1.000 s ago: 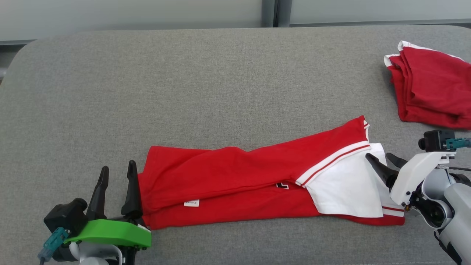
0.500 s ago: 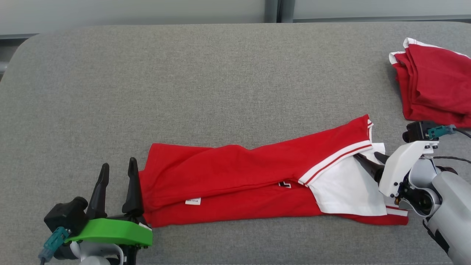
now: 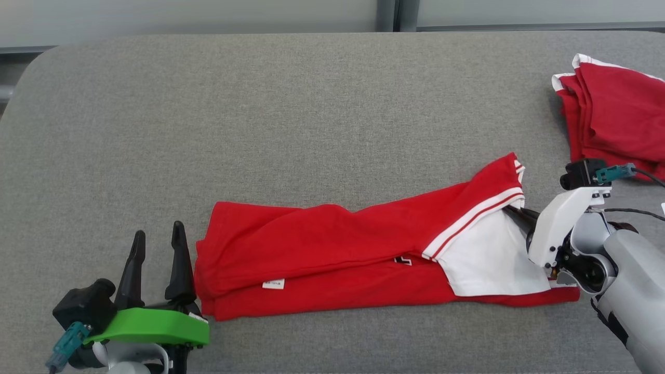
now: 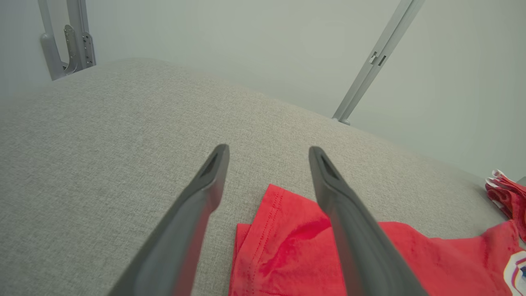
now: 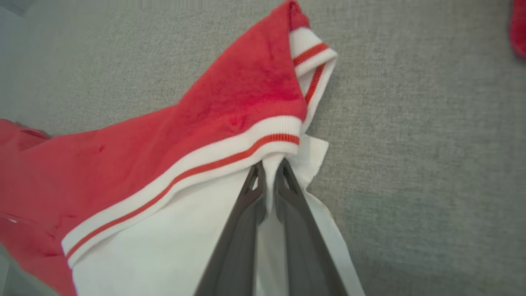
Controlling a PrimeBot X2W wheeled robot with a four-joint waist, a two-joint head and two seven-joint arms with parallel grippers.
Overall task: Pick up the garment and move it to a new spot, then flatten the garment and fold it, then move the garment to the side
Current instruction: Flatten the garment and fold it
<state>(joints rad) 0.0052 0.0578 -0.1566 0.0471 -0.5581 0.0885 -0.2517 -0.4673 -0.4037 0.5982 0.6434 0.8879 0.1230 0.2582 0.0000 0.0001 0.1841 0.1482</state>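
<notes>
Garment (image 3: 322, 244) pinched in right end effector (image 5: 270, 168); left end effector (image 3: 158, 231) wide, hem (image 4: 267, 230) just beside it: grip there, lift evenly.

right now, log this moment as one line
garment: red strip on grey cushion | right gripper: shut on garment at its white end | left gripper: open at its left end | folded red pile: far right
</notes>
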